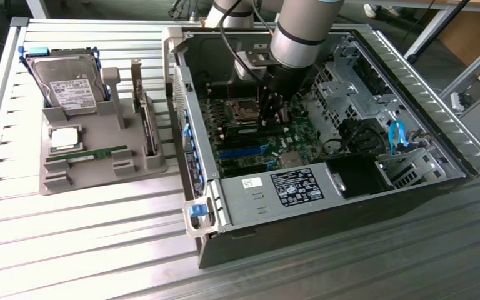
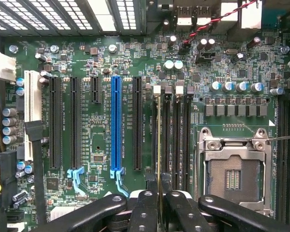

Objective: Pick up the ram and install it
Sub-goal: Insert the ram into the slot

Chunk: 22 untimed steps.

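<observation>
The ram point(image 2: 158, 145) shows edge-on in the wrist view as a thin pale line between my two black fingers point(image 2: 145, 205). It lies along the DIMM slot point(image 2: 165, 140) nearest the long black expansion slots, beside the empty processor socket point(image 2: 232, 176). My gripper point(image 2: 158, 195) is shut on the ram. In the exterior view the gripper point(image 1: 267, 117) reaches down inside the open computer case point(image 1: 340, 187), and the ram point(image 1: 240, 130) appears as a green strip low over the motherboard point(image 1: 294, 134). I cannot tell whether the stick is seated or just above the slot.
On the exterior view's left a grey holder point(image 1: 98, 172) carries a hard drive point(image 1: 69, 84), a square silver processor point(image 1: 65, 139) and another green stick point(image 1: 90, 154). Case walls, a drive cage point(image 1: 349, 81) and blue cables point(image 1: 394, 134) surround the gripper. The blue slot point(image 2: 116, 125) lies nearby.
</observation>
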Motion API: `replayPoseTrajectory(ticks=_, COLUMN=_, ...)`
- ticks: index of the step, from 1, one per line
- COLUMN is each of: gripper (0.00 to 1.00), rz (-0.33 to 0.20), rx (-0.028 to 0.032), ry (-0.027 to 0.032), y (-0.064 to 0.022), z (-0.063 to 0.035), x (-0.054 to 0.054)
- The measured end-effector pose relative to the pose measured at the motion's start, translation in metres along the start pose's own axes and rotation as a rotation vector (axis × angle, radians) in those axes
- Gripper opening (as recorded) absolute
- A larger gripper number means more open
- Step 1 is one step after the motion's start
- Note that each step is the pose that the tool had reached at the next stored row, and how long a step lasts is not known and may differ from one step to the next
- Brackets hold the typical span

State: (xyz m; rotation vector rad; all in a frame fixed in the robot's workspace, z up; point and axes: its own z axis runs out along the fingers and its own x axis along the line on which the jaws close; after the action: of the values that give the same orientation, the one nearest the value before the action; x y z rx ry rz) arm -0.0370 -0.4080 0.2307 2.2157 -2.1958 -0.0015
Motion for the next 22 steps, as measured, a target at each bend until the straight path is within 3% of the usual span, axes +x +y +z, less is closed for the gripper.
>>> replayPoseTrajectory(ticks=10, gripper=0.12, rz=-0.011, rx=0.0001, ry=-0.0009, y=0.0, z=-0.0002, x=0.0)
replayPoseTrajectory(ticks=12, gripper=0.12, rz=-0.045, rx=0.0006, ry=-0.0002, y=0.0, z=-0.0002, x=0.0001)
replayPoseTrajectory(ticks=22, gripper=0.12, rz=-0.045, rx=0.0006, ry=-0.0003, y=0.0, z=0.0017, x=0.0)
